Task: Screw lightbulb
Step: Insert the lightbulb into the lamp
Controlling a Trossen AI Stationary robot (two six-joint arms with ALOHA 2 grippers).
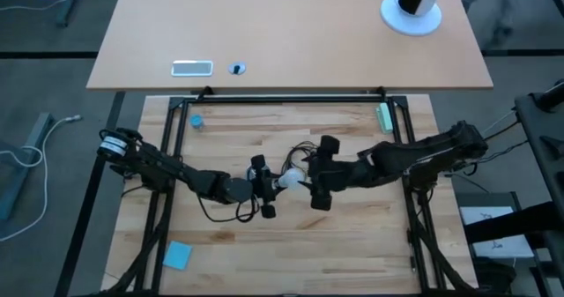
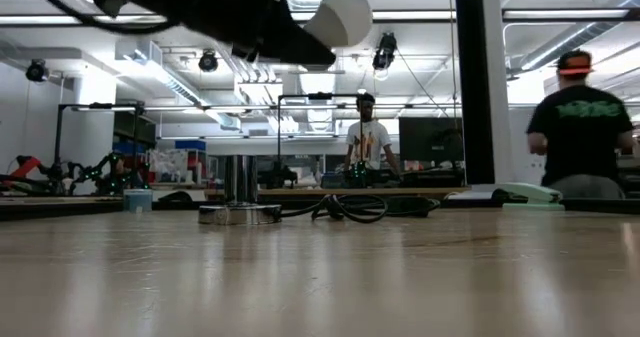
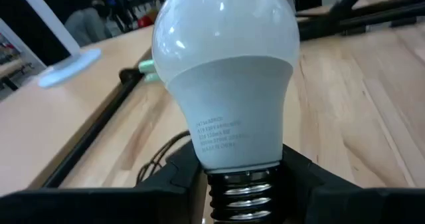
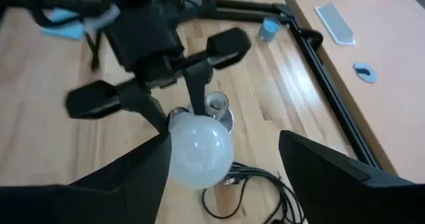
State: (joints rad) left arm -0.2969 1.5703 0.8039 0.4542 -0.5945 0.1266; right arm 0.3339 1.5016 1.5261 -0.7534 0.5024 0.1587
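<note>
The white frosted lightbulb (image 1: 286, 179) is held above the table's middle by my left gripper (image 1: 262, 191), which is shut on it. It also shows in the left wrist view (image 3: 226, 78), the right wrist view (image 4: 196, 151) and the low view (image 2: 340, 15). The round silver socket disc (image 2: 240, 213) rests flat on the table under the bulb, with its black cord (image 2: 345, 209) beside it; the disc also shows in the right wrist view (image 4: 216, 108). My right gripper (image 1: 319, 175) is open just to the right of the bulb, facing its round end. My left gripper pinches the bulb's silvery screw base (image 3: 242, 191) between its two fingers, just below the white neck. The fingers come level from the table's left. The bulb is lifted clear of the table, its round end (image 4: 199, 159) pointing right and slightly up, toward my right gripper.
A small blue cap (image 1: 196, 121) stands at the far left, a blue pad (image 1: 177, 255) at the near left, and a green object (image 1: 384, 116) at the far right. A black frame (image 1: 291, 96) borders the table. People stand in the room behind (image 2: 582, 127).
</note>
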